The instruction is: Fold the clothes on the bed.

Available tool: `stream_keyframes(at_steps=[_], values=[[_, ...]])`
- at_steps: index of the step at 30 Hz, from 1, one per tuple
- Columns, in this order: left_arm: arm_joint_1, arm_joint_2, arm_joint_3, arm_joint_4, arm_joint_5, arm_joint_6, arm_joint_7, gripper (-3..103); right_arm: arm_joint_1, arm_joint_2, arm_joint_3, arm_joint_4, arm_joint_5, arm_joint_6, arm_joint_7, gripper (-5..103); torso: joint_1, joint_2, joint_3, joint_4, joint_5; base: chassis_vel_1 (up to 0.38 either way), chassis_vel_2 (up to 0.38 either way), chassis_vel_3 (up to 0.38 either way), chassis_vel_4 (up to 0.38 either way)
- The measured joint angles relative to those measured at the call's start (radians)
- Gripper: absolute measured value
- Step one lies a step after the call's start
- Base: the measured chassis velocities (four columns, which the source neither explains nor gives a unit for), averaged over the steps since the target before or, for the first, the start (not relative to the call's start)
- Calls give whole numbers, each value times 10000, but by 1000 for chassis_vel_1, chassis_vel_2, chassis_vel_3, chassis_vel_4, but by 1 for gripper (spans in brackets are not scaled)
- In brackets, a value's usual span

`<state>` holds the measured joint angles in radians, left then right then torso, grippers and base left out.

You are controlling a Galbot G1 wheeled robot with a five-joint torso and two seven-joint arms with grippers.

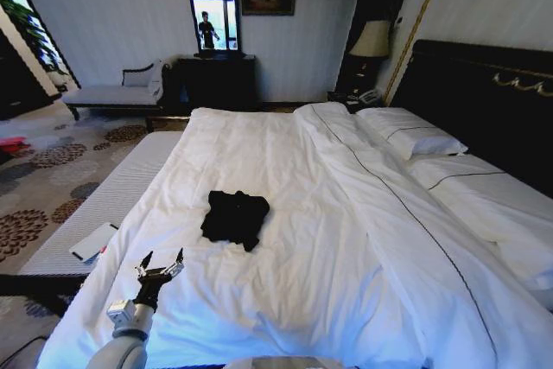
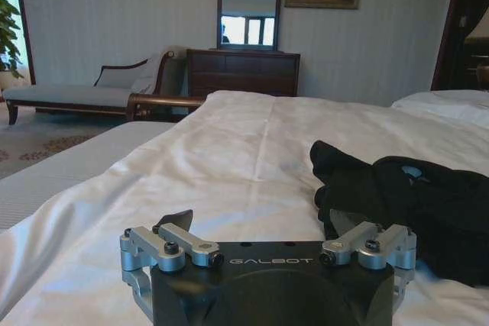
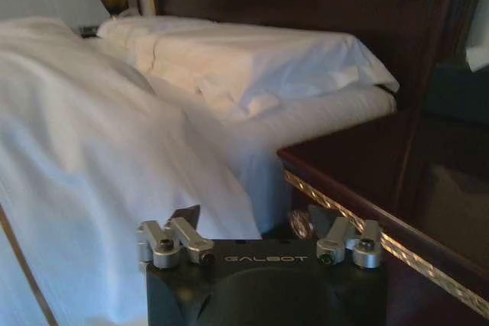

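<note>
Near the bed's [image 1: 363, 239] foot edge, left gripper [image 1: 161, 265] hovering with fingers spread and empty, black T-shirt [image 1: 235, 216] rumpled mid-duvet, right gripper [image 3: 256, 223] open beside the mattress.

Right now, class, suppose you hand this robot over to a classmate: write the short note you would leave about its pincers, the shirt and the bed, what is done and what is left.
Left pincer: open, holding nothing, over the white duvet near the bed's near left side, just short of the black T-shirt.
Right pincer: open, holding nothing, off at the near right side of the bed beside the dark wooden nightstand, away from the shirt.
T-shirt: lying on the duvet in the middle of the bed, rumpled and partly bunched up.
Done: no neat fold yet.
Left: grasp the shirt, spread it flat, fold it.
</note>
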<state>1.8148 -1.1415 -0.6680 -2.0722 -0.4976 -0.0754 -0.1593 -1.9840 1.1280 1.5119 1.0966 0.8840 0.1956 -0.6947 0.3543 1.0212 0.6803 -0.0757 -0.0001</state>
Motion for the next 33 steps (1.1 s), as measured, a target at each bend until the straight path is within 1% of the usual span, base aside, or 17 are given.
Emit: stream_keyframes(at_steps=[1, 3, 5, 6, 8, 10, 11, 15, 17, 19, 20, 21, 23, 25, 28, 31, 33], values=[[18, -6, 7, 0, 35, -4, 1, 100, -39, 65, 59, 195, 12, 0, -31, 86, 0, 0, 0, 0, 0, 0, 0, 0, 0], [28, -13, 14, -7, 68, -3, 2, 100, -64, 126, 103, 432, 47, 0, -37, 86, 0, 0, 0, 0, -1, 0, 0, 0, 0], [81, -31, 14, -88, 117, -3, 2, 100, -116, 295, 156, 1144, 170, -8, -31, 96, 0, 0, 0, 3, 0, 0, 0, 0, 0], [81, -31, 14, -88, 117, -3, 2, 100, -116, 295, 156, 1144, 170, -8, -31, 96, 0, 0, 0, 3, 0, 0, 0, 0, 0], [131, -30, -13, -151, 133, 6, 3, 100, -177, 425, 156, 1819, 202, -19, 12, 100, 0, 0, 0, 3, 1, 0, 0, 0, 0], [211, -35, -90, -242, 154, 16, 3, 100, -196, 621, 134, 2726, 310, -109, 298, 100, 0, -1, 0, 4, 0, 0, 0, 0, 0], [211, -35, -90, -242, 154, 16, 3, 100, -196, 621, 134, 2726, 310, -109, 298, 100, 0, -1, 0, 4, 0, 0, 0, 0, 0], [407, -112, -228, -544, 267, 17, 21, 100, -149, 794, 37, 4235, 263, -331, 1165, 100, 0, -1, 0, 3, 0, 0, 0, 0, 0], [417, -116, -233, -559, 273, 17, 21, 100, -150, 795, 34, 4267, 262, -337, 1182, 100, 0, 0, 0, 3, 0, 0, 0, 0, 0], [547, -171, -285, -839, 330, 52, 34, 100, -155, 848, -57, 5614, 138, -406, 1679, 100, 1, 0, 1, 3, 1, 0, 0, 0, 0], [547, -171, -285, -839, 330, 52, 34, 100, -155, 848, -57, 5614, 138, -406, 1679, 100, 1, 0, 1, 3, 1, 0, 0, 0, 0], [557, -190, -289, -902, 362, 68, 33, 100, -153, 871, -94, 5978, 116, -416, 1811, 100, 0, -1, 1, 5, 0, 0, 0, 0, 0], [561, -198, -288, -925, 387, 82, 32, 100, -141, 889, -127, 6213, 103, -423, 1876, 100, 1, -1, 1, 2, 0, 0, 0, 0, 0], [559, -243, -250, -1023, 496, 150, -2, 100, -8, 1021, -392, 7092, -148, -449, 2108, 100, 1, 0, 1, 3, -2, 0, 0, 0, 0], [550, -263, -212, -1055, 544, 196, -31, 100, 110, 1090, -568, 7292, -337, -455, 2161, 100, 0, 0, 0, 2, -2, 0, 0, 0, 0], [505, -286, -122, -1067, 667, 255, -71, 100, 379, 1199, -870, 7367, -866, -456, 2156, 100, 1, -1, 1, 2, 2, 0, 0, 0, 0], [453, -294, -61, -1063, 778, 278, -102, 100, 523, 1319, -1056, 7414, -1447, -473, 2127, 100, 1, -1, 1, 2, 2, 0, 0, 0, 0]])
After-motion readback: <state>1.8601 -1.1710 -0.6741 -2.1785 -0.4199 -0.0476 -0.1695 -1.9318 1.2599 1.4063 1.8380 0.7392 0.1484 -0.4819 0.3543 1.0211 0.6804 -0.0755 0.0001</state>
